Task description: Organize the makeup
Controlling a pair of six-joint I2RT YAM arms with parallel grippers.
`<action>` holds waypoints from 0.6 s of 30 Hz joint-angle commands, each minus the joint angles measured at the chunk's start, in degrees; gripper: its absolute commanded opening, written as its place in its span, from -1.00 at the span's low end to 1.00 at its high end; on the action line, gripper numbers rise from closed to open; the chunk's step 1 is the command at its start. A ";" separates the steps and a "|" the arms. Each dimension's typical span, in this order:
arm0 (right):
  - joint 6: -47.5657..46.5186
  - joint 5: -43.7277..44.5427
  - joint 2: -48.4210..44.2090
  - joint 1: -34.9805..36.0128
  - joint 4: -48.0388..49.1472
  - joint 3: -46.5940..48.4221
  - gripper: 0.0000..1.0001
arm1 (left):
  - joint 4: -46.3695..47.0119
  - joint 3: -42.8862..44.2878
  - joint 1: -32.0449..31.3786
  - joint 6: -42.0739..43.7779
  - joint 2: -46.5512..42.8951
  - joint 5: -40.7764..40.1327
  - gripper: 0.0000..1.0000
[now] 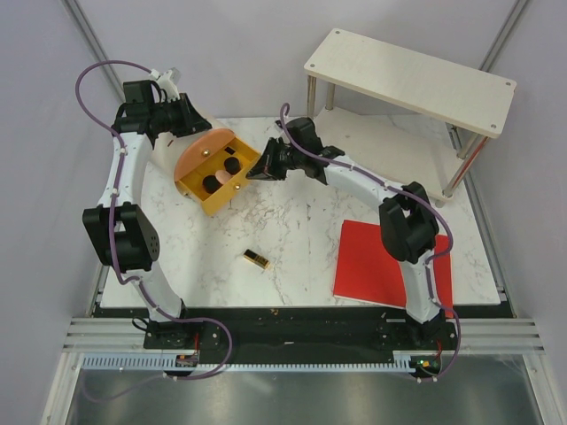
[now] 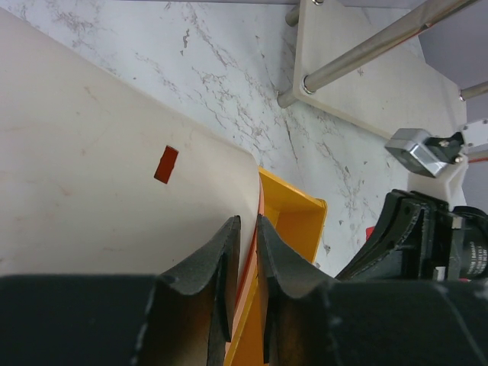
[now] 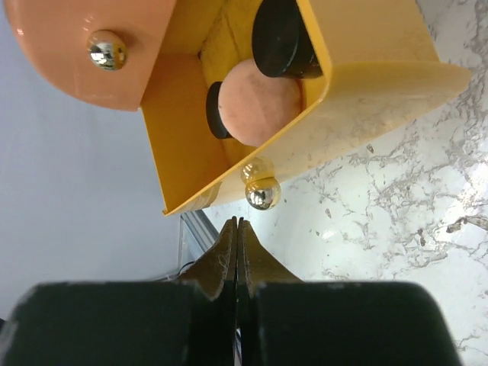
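Note:
The orange-yellow case (image 1: 220, 190) stands open at the table's back left. Inside lie two round black compacts (image 1: 232, 164) (image 3: 282, 38) and a peach puff (image 1: 227, 177) (image 3: 259, 103). My left gripper (image 1: 190, 121) (image 2: 248, 225) is shut on the edge of the case's round lid (image 1: 200, 152) (image 2: 114, 191) and holds it up. My right gripper (image 1: 257, 168) (image 3: 238, 223) is shut and empty, just off the case's front wall by its gold ball clasp (image 3: 262, 193). The gold-and-black lipstick (image 1: 256, 258) lies on the table in front. No foundation tubes show.
A flat red sheet (image 1: 390, 261) lies at the front right under the right arm. A white two-level shelf (image 1: 407, 80) on metal legs stands at the back right. The marble table (image 1: 292, 230) ends at a black front edge.

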 commanded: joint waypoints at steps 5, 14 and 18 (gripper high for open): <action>6.31 -5.07 6.29 0.09 4.78 2.92 -1.00 | -14.80 -3.00 0.92 1.17 4.55 -5.61 -0.50; 14.31 -5.33 12.79 0.27 15.23 8.62 -1.00 | -14.80 -2.91 0.92 1.08 4.99 -5.44 -0.50; 16.94 -5.68 16.48 0.71 19.11 13.80 -0.99 | -14.80 -3.09 0.92 1.08 4.81 -5.70 -0.50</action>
